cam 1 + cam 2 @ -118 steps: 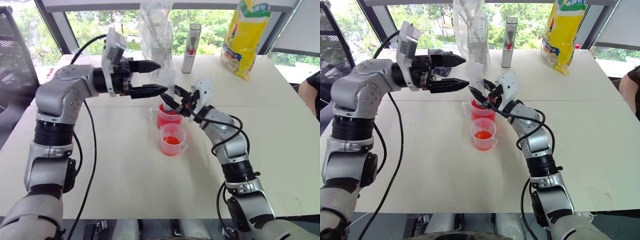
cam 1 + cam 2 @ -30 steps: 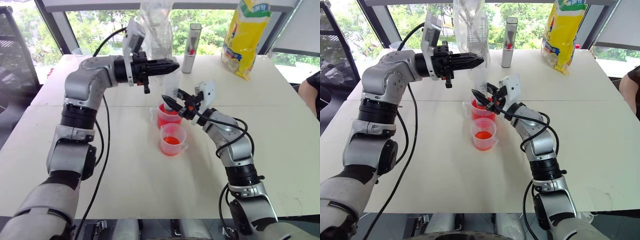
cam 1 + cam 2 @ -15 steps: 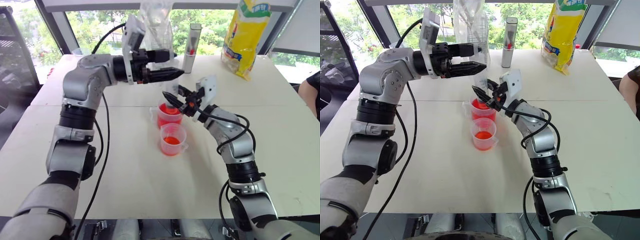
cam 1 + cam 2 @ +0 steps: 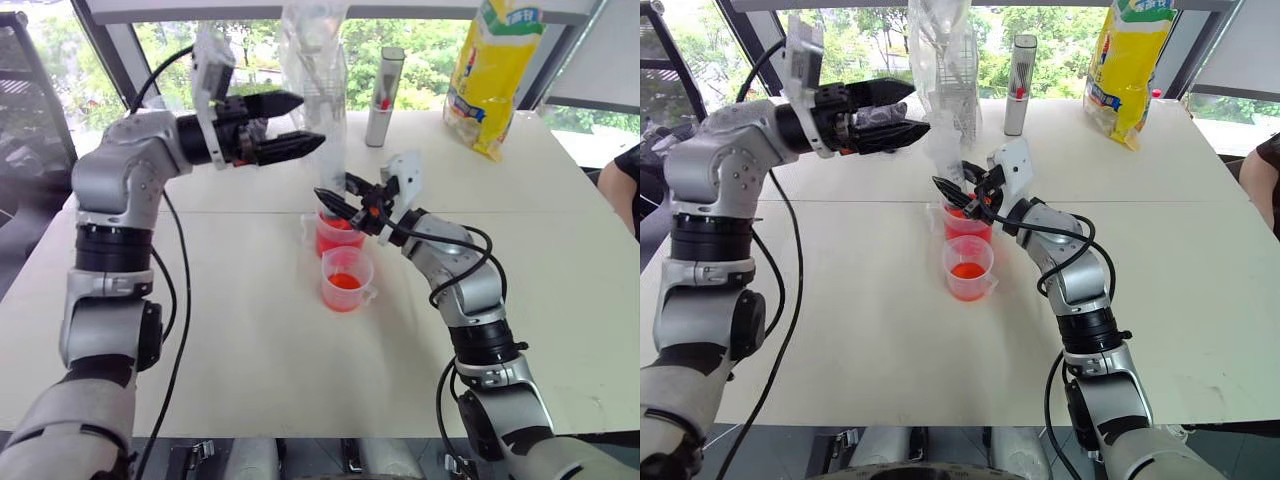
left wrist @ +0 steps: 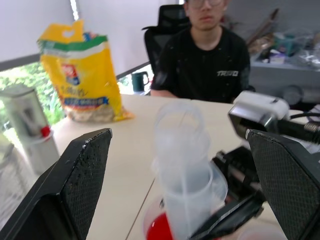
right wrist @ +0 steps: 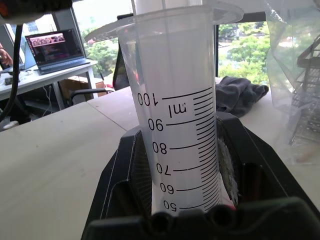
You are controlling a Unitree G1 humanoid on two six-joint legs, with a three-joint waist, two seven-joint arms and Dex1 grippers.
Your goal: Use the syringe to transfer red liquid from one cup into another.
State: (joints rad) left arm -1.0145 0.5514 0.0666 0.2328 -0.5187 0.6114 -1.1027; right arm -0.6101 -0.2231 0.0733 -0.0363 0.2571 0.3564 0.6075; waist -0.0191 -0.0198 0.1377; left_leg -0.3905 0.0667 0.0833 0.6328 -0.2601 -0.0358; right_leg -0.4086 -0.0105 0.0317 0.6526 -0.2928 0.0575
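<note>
The syringe point(image 4: 336, 165) stands upright with its lower end inside one cup point(image 4: 338, 238), the farther and wider one, which holds red liquid point(image 4: 332, 243). My right gripper point(image 4: 336, 199) is shut on the syringe barrel point(image 6: 177, 125) just above that cup's rim. Another cup point(image 4: 346, 280), narrower and with a small side handle, stands just in front and has red liquid in its bottom. My left gripper point(image 4: 308, 119) hangs open and level, up and to the left of the syringe top, apart from it. Between its fingers point(image 5: 75, 185) the clear barrel point(image 5: 184, 165) shows ahead.
At the table's back stand a grey metal cylinder point(image 4: 383, 95) with a red mark, a clear plastic bag point(image 4: 315, 50) and a yellow bag point(image 4: 495, 65). A person point(image 5: 205, 60) sits across the table; an arm point(image 4: 620, 185) shows at its right edge.
My left gripper, shut at the top of the syringe a second ago, has opened and drawn back to the left. The right gripper and the cups have stayed put.
</note>
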